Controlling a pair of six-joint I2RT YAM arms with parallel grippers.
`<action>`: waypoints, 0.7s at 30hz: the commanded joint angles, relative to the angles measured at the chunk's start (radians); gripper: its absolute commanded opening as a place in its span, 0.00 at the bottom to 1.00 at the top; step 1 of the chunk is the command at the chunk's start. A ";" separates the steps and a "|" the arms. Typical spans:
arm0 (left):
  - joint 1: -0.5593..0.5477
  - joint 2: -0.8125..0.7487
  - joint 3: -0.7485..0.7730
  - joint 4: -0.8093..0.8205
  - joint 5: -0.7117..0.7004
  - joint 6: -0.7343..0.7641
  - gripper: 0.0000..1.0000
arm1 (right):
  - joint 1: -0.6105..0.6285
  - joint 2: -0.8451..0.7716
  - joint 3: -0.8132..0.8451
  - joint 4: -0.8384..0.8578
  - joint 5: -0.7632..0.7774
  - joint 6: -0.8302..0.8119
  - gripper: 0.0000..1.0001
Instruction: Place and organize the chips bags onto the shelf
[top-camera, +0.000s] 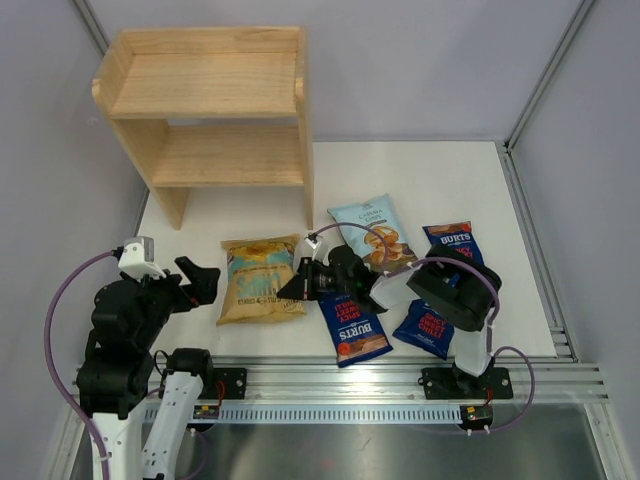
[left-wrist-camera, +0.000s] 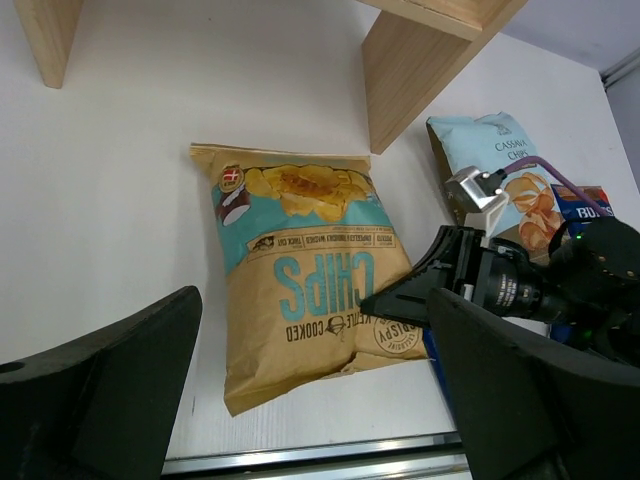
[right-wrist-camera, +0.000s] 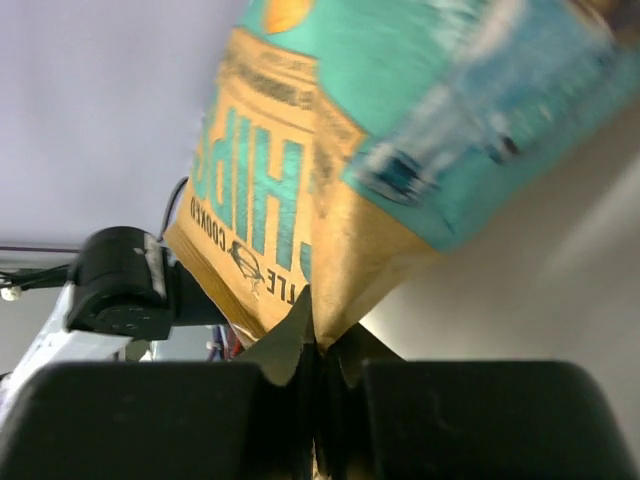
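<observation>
1. The yellow bag (top-camera: 258, 280) lies flat in front of the shelf (top-camera: 210, 100), near its right post.
2. The right gripper (top-camera: 290, 288) has its jaws clamped on that bag's edge farthest from the shelf's left side. The wrist view is blurred, but the fold looks caught.
3. The left gripper (top-camera: 205, 280) hovers in front of the shelf's left side, jaws wide apart, empty.

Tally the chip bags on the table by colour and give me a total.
Yellow-tan bag: 1
Light-blue Cassava Chips bag: 1
Dark-blue Burts bags: 3
Total: 5
</observation>
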 joint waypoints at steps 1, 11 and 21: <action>0.005 -0.015 0.017 0.002 0.048 -0.001 0.99 | 0.019 -0.142 -0.029 0.068 0.060 -0.059 0.07; 0.005 -0.056 0.069 0.003 0.126 -0.186 0.99 | 0.045 -0.438 -0.121 -0.080 0.186 -0.172 0.00; 0.005 -0.110 -0.233 0.244 0.313 -0.755 0.99 | 0.076 -0.656 -0.134 -0.212 0.371 -0.266 0.00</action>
